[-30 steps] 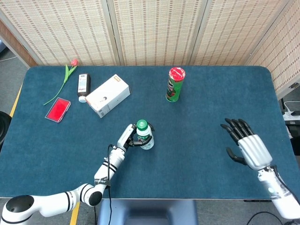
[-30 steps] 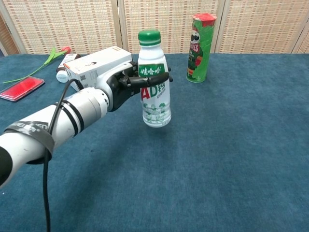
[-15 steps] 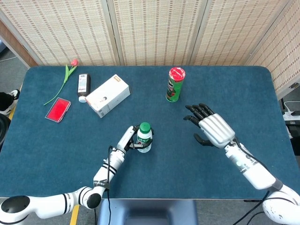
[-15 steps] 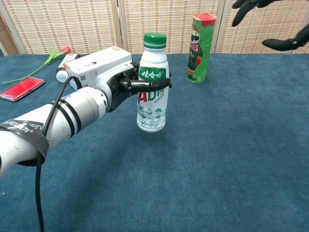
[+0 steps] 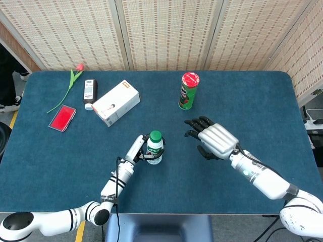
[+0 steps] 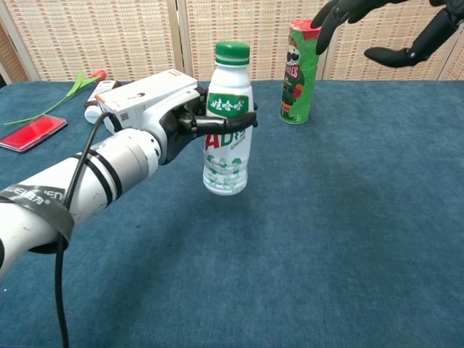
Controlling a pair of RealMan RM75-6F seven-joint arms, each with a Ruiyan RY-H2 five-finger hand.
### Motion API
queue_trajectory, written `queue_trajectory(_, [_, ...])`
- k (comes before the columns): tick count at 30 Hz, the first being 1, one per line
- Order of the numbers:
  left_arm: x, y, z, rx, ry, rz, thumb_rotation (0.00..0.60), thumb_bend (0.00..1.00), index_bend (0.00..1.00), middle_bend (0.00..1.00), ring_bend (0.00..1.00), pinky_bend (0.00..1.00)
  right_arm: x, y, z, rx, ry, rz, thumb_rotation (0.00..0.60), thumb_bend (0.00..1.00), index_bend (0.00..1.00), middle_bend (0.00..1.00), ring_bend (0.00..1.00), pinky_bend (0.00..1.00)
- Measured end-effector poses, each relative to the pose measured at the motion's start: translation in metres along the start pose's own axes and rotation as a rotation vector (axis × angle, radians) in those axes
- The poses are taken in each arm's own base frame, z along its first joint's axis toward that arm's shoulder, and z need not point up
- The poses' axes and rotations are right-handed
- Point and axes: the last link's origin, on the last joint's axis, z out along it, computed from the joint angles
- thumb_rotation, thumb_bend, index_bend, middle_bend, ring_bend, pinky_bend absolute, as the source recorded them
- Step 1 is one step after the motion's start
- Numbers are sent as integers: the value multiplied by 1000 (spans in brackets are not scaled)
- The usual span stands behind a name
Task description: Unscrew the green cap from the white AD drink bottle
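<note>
The white AD drink bottle with its green cap is lifted off the table, upright with a slight tilt. My left hand grips it around the upper body, below the cap. From above the bottle shows mid-table with the cap on top and my left hand at its left side. My right hand hovers open to the right of the bottle, fingers spread toward it, a clear gap between. In the chest view my right hand shows at the top right, above cap height.
A green chip can with a red lid stands behind the bottle to the right. A white box, a small dark bottle, a red card and a tulip lie at the back left of the blue table.
My right hand has swept in from the table's right side toward the bottle. My left hand has held the bottle nearly still.
</note>
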Motion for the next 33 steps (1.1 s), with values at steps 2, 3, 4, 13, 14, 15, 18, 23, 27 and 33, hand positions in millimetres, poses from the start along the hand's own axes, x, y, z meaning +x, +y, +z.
queue_trajectory(2, [-5, 0, 0, 2, -14, 4, 600, 771, 737, 868, 412, 209, 6, 1, -1, -7, -8, 25, 568, 549, 215, 0, 0, 0])
queue_trajectory(3, [-7, -1, 0, 2, -18, 3, 600, 771, 738, 868, 412, 209, 8, 1, -2, -9, -12, 37, 553, 549, 213, 0, 0, 0])
queue_trajectory(4, [-8, -1, 0, 2, -22, 3, 600, 772, 738, 868, 413, 210, 10, 1, -2, -10, -16, 49, 548, 549, 212, 0, 0, 0])
queue_trajectory(13, [-22, 1, 4, -7, -62, 16, 600, 773, 738, 870, 413, 233, 21, -6, 6, -2, -112, 105, 475, 549, 215, 0, 0, 0])
queue_trajectory(14, [-23, 2, 4, -10, -69, 20, 600, 774, 738, 871, 413, 238, 23, -7, 8, 1, -123, 101, 468, 549, 218, 0, 0, 0])
queue_trajectory(15, [-23, 3, 5, -13, -72, 24, 600, 774, 737, 870, 412, 241, 23, -9, 9, 2, -130, 98, 464, 549, 222, 0, 0, 0])
queue_trajectory(18, [-25, 6, 6, -19, -79, 31, 600, 774, 738, 870, 412, 243, 25, -13, 11, 4, -150, 91, 455, 549, 226, 0, 0, 0])
queue_trajectory(23, [-27, 8, 6, -23, -90, 45, 600, 774, 738, 870, 413, 243, 25, -18, 15, -1, -168, 80, 428, 548, 223, 0, 0, 0])
queue_trajectory(27, [-28, 9, 6, -24, -99, 52, 600, 776, 738, 870, 412, 244, 23, -19, 19, -14, -181, 105, 424, 547, 229, 0, 0, 0])
queue_trajectory(33, [-31, 8, 7, -27, -110, 61, 600, 781, 738, 870, 412, 249, 22, -21, 23, -24, -197, 146, 420, 547, 255, 0, 0, 0])
